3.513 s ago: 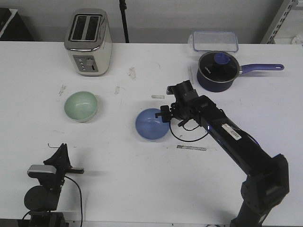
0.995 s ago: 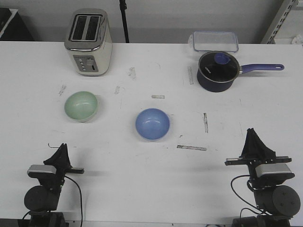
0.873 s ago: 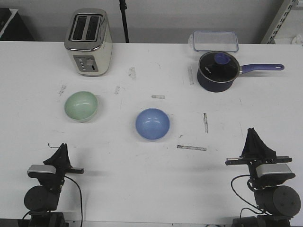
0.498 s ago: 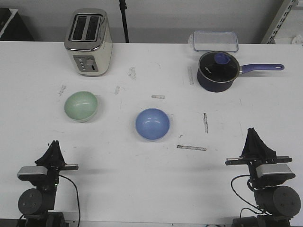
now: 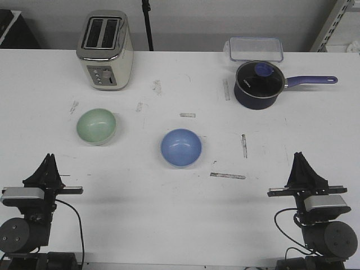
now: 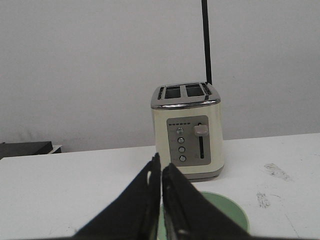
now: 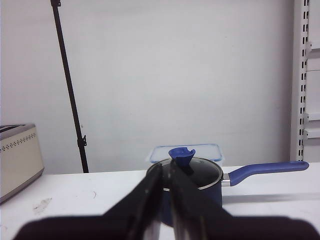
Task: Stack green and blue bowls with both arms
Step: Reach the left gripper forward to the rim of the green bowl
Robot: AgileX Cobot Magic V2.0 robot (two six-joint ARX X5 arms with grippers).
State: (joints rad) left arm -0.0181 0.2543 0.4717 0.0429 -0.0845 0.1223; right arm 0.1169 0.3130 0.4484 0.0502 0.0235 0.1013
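The white table (image 5: 169, 214) carries every item, its surface marked with scattered scuffs and short strips of tape. The cream and chrome toaster (image 5: 105, 49) stands at the far left, straight ahead of the left gripper's tips and beyond the green bowl; in the left wrist view it (image 6: 187, 131) appears directly over the closed fingers. The dark saucepan (image 5: 258, 84), glass-lidded with a blue knob and a purple handle pointing right, sits far ahead of the right gripper, with a clear lidded container (image 5: 255, 49) just behind it. The blue bowl (image 5: 181, 148) sits upright near the table's middle, between the two grippers and forward of both, well apart from each. The green bowl (image 5: 96, 126) sits upright to its left, ahead of the left gripper and a little to its right, not touching it; the two bowls are apart and unstacked. The left gripper (image 5: 48, 167) is moving in the air above the near left edge, jaws pressed together and empty, a hairline gap between the fingers (image 6: 186, 207) in the wrist view, where the green bowl's rim (image 6: 227, 210) shows just beyond the tips. The right gripper (image 5: 300, 163) rests at the near right edge, its jaws likewise appearing closed on nothing, though its wrist view is blurred near the fingers (image 7: 192, 207).
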